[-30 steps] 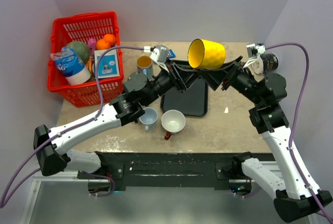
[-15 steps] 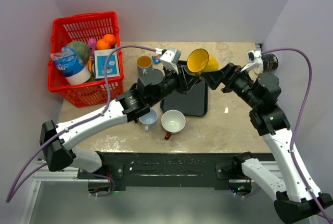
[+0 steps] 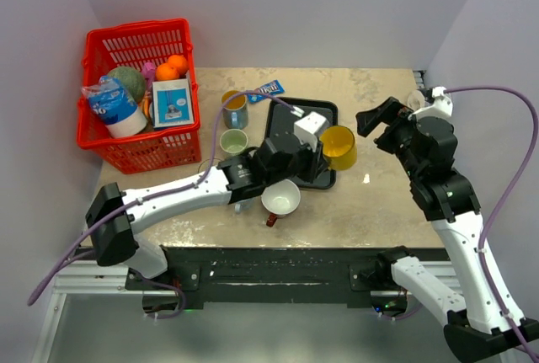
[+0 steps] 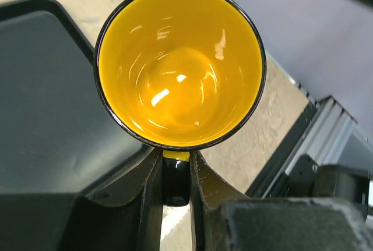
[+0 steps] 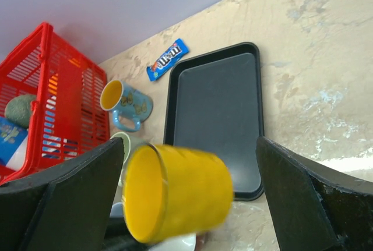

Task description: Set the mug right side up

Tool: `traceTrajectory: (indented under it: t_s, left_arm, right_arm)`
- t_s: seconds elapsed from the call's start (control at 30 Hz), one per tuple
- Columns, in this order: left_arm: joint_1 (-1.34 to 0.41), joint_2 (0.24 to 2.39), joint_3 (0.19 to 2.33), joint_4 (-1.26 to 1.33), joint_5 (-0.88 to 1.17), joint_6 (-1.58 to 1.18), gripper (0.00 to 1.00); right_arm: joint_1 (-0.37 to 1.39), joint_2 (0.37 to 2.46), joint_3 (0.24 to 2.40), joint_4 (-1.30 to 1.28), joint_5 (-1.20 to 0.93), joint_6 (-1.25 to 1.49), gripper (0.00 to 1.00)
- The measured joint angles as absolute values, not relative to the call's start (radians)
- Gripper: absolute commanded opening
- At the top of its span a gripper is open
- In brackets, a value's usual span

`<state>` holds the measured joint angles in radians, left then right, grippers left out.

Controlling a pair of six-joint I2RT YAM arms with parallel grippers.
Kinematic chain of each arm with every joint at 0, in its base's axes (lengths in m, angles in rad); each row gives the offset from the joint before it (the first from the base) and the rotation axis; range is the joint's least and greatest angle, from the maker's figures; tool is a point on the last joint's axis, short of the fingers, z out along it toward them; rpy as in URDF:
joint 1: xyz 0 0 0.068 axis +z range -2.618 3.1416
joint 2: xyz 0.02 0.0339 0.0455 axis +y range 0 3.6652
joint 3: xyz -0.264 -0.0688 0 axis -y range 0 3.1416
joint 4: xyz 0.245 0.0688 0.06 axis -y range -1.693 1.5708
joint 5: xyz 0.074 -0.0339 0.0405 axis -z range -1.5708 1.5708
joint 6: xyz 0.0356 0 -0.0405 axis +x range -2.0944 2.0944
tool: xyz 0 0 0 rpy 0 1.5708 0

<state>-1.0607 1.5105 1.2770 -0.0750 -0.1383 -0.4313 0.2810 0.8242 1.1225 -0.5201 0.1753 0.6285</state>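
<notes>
The yellow mug [image 3: 339, 146] with a black handle [image 4: 175, 175] hangs over the right edge of the black tray [image 3: 286, 119]. My left gripper [image 4: 175, 172] is shut on the handle. In the left wrist view the mug's open mouth [image 4: 180, 64] faces the camera. In the right wrist view the mug [image 5: 180, 195] is blurred and tilted, its mouth to the left. My right gripper [image 3: 375, 119] is open and empty, above and to the right of the mug. Its wide-spread fingers [image 5: 303, 204] frame the mug without touching it.
A red basket [image 3: 94, 140] of groceries stands at the back left. A blue butterfly mug [image 3: 235, 106], a green mug [image 3: 232, 141] and a white mug [image 3: 280, 197] stand left of and in front of the tray. A candy packet [image 3: 269, 88] lies behind it.
The left gripper has brought the mug down from high above the tray to its right edge. The right gripper has let go of the mug and drawn back to the right.
</notes>
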Motion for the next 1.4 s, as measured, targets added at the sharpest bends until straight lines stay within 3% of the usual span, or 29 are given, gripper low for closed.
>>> traceTrajectory:
  t_s: [0.67, 1.27, 1.4]
  left_arm:
    - [-1.257, 1.686, 1.134, -0.149, -0.326, -0.493, 0.00]
    - [-1.317, 1.796, 1.047, 0.037, -0.505, -0.592, 0.01]
    - [-1.325, 1.819, 1.047, 0.094, -0.519, -0.591, 0.26]
  right_arm:
    - [0.281, 0.877, 1.137, -0.594, 0.193, 0.628, 0.99]
    - [0.281, 0.741, 1.048, -0.599, 0.181, 0.609, 0.99]
    - [0.281, 0.717, 1.018, -0.594, 0.162, 0.609, 0.99]
